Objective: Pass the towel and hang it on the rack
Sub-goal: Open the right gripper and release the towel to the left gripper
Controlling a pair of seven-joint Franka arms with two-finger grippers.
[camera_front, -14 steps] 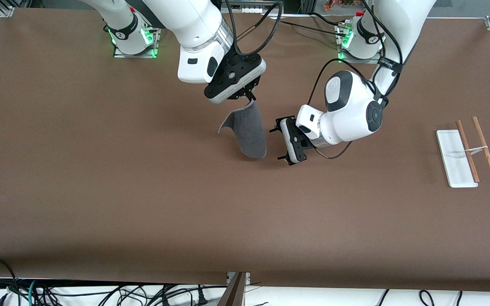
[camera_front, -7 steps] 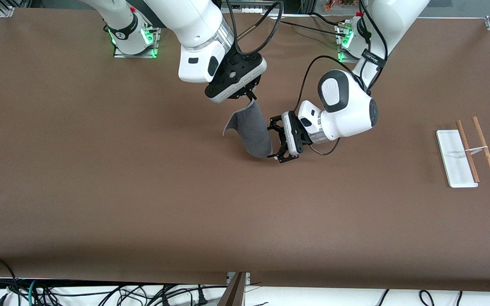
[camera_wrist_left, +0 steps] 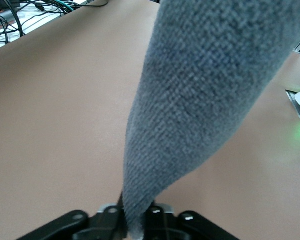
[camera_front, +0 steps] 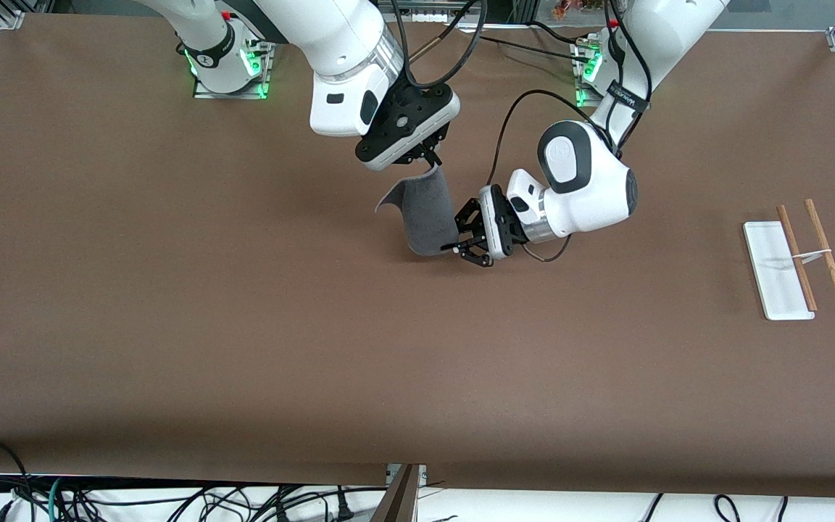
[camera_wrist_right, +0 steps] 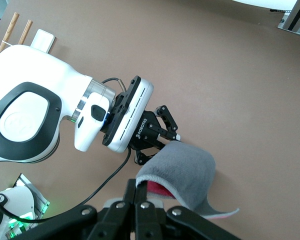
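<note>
The towel [camera_front: 426,214] hangs in the air over the middle of the table, grey side out, with pink-red showing inside its fold [camera_wrist_right: 157,190]. My right gripper [camera_front: 428,161] is shut on its upper corner [camera_wrist_right: 142,192]. My left gripper [camera_front: 455,248] reaches in sideways and is closing on the towel's lower edge; in the left wrist view the cloth [camera_wrist_left: 205,100] runs down between the closing fingers [camera_wrist_left: 137,220]. The rack [camera_front: 826,253] stands at the left arm's end of the table, its two brown rods over a white base [camera_front: 769,275].
Both arm bases [camera_front: 229,61] [camera_front: 609,69] glow green along the table's back edge. Loose cables [camera_front: 171,500] lie below the table's near edge. The left arm's black cable [camera_front: 526,109] loops above its wrist.
My left gripper moved in toward the hanging towel and is closing on its lower edge. The towel's bottom is now pulled slightly toward it. My right gripper held on and shifted little.
</note>
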